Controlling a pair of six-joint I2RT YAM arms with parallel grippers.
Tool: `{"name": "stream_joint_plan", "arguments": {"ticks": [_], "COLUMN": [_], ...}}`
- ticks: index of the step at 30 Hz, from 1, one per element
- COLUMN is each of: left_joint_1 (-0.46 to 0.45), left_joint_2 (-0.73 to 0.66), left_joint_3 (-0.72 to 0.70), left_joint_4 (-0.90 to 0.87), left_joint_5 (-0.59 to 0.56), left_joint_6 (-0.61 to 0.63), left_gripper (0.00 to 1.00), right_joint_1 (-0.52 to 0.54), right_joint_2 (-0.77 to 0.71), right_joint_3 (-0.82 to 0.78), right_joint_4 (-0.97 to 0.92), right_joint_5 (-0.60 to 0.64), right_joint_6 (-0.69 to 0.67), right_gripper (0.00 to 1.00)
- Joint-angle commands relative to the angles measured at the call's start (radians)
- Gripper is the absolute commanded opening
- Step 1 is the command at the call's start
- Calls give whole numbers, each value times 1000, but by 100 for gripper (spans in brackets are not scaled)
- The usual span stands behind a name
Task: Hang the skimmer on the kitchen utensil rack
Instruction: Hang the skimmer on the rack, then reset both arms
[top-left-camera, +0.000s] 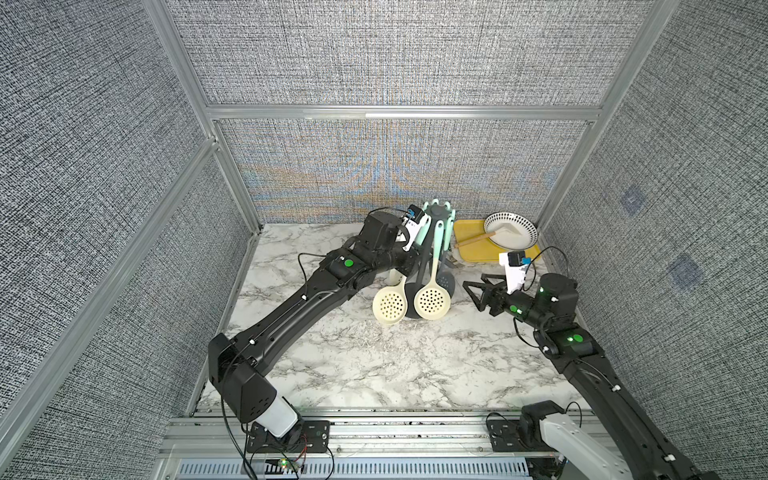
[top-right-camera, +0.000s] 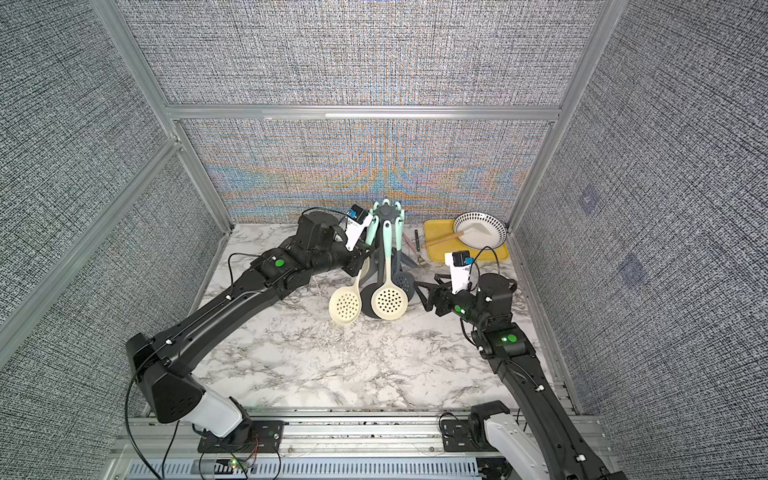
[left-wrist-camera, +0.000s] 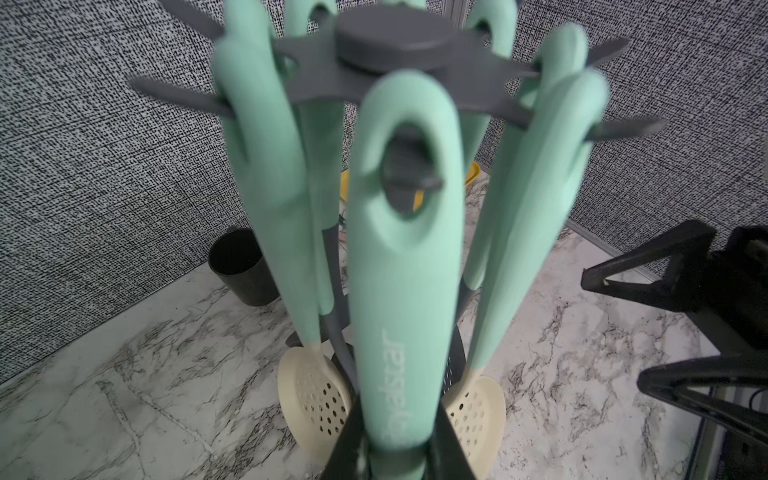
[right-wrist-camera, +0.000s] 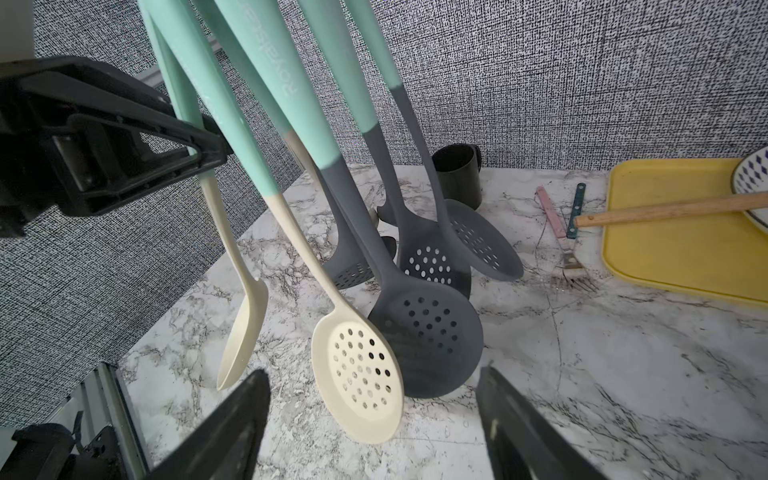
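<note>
Skimmer (left-wrist-camera: 405, 270) handle pinched in left tool (left-wrist-camera: 397, 453), loop at rack (left-wrist-camera: 395, 41) hook (right tool (right-wrist-camera: 372, 374) wide, apart).

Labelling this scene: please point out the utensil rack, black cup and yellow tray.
utensil rack (left-wrist-camera: 395, 39), left wrist view, crown's round cap.
black cup (right-wrist-camera: 457, 178), right wrist view, side wall.
yellow tray (right-wrist-camera: 673, 257), right wrist view, bare floor.

The kitchen utensil rack (top-left-camera: 436, 210) stands upright at the 12 o'clock edge of the desk (top-left-camera: 353, 365), close to the back wall. It is dark grey, with a thin pole and a round cap over a star of hooks, and other utensils (top-left-camera: 431, 299) hang from it. The skimmer (left-wrist-camera: 405, 270) has a thick mint-green handle with pale lettering and an oval hole near its top, through which a grey hook shows. It hangs almost vertical, its lower handle pinched by the left gripper (left-wrist-camera: 397, 449); its head is in view below.
</note>
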Motion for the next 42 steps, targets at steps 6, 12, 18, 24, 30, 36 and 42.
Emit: {"name": "stream_joint_plan", "arguments": {"ticks": [6,12,18,24,30,36,42], "left_joint_1": [6,12,12,21,128,319,451], "left_joint_2": [-13,-85,-336,-664,-653,-446,-220], "left_joint_3": [-32,-74,-311,-816,-1027,-1047,-1091], "left_joint_4": [24,35,89,362,567,656,862], "left_joint_5": [-20,-33,-177,-574,-757,-797,-685], "left_joint_6": [-10,-11,-6,-81,-15,56,104], "left_gripper": [59,81,99,99,100,99,99], "right_joint_1": [0,0,0,-1,-49,-147,-167], "right_joint_2": [-8,-26,-85,-69,60,249,419], "right_joint_3": [-1,14,4,-81,-241,-297,-342], "right_joint_4": [12,4,70,155,385,531,738], "right_joint_5": [1,40,204,596,785,786,704], "right_joint_6": [6,-4,-16,-35,-158,-125,-161], "right_gripper": [81,83,94,96,99,99,99]}}
